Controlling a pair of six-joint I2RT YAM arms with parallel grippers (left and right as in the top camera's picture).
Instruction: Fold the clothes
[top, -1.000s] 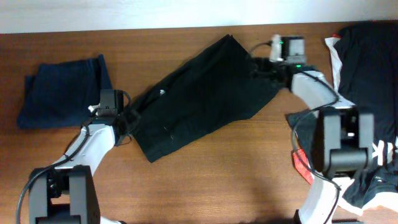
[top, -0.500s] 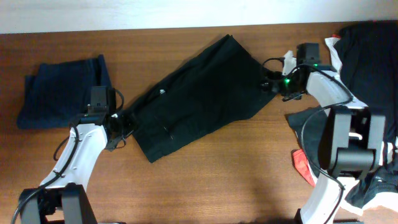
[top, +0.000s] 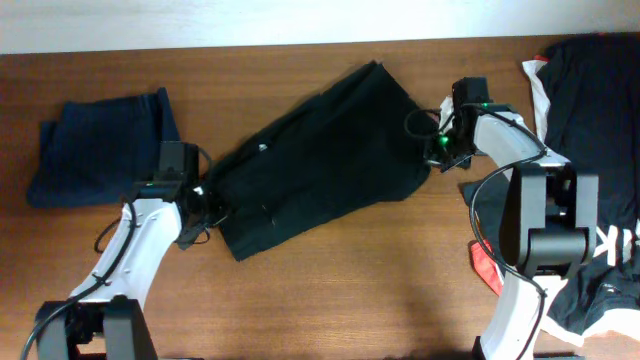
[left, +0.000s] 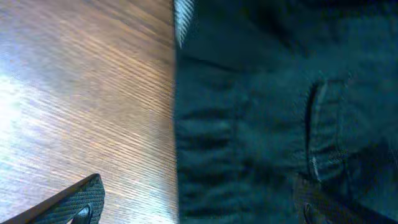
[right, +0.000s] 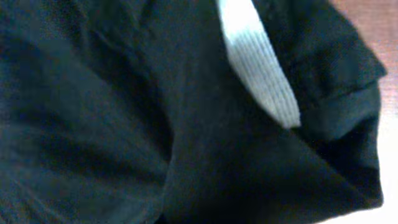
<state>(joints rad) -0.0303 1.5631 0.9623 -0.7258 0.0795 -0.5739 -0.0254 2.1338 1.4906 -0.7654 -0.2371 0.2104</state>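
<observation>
A black garment lies spread diagonally across the middle of the table. My left gripper is open at its lower left edge. In the left wrist view one finger rests over bare wood and the other over the black garment. My right gripper is at the garment's right edge and is shut on it. Black cloth with a white strip fills the right wrist view and hides the fingers. A folded dark navy garment lies at the far left.
A pile of black clothes with white trim covers the right end of the table, with a red bit by the right arm's base. The table's back edge runs just behind the spread garment.
The right gripper came back onto the garment's right edge and shut there, bunching that end slightly. The left gripper moved a little along the garment's left edge and opened wider.
</observation>
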